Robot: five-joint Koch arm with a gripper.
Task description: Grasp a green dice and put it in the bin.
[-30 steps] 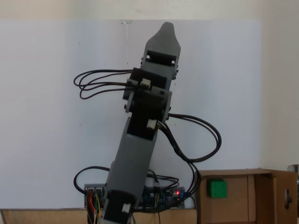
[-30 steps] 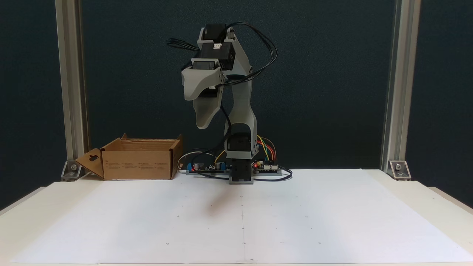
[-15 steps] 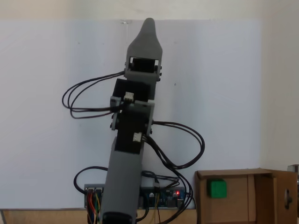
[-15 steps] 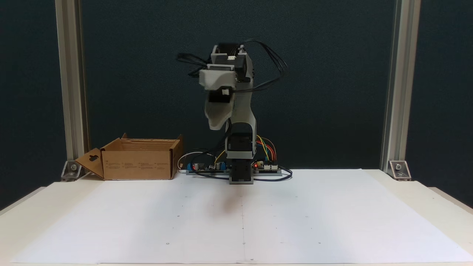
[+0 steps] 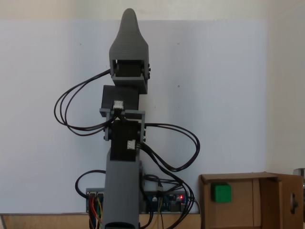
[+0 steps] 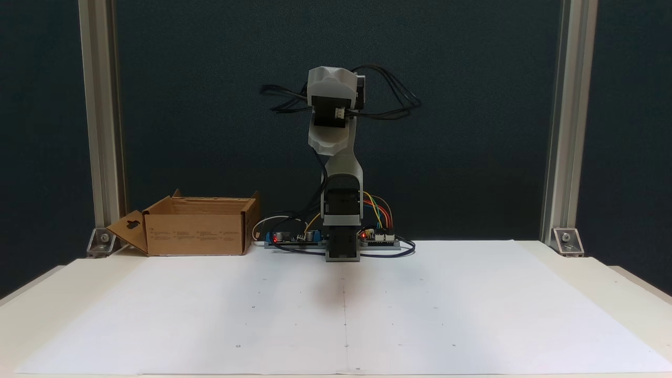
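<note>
- Small bright green dice, a rounded cube: seen from above lying on the floor of the bin, near its left wall as that fixed view shows it.
- Brown cardboard bin with upright flaps: placed at the back of the table, left of the arm's base in the front fixed view (its interior is hidden from that side).
- Grey plastic gripper of the hobby arm: raised well above the table and well apart from the bin. Two jaws can be made out in the front fixed view, one above the other, partly open with a gap between; nothing is seen held.
- White paper sheet: laid flat over the cream table top.
- Circuit boards with coloured wires: set beside the arm's base, a red light showing.
- Black cables: looped out on both sides of the arm.
</note>
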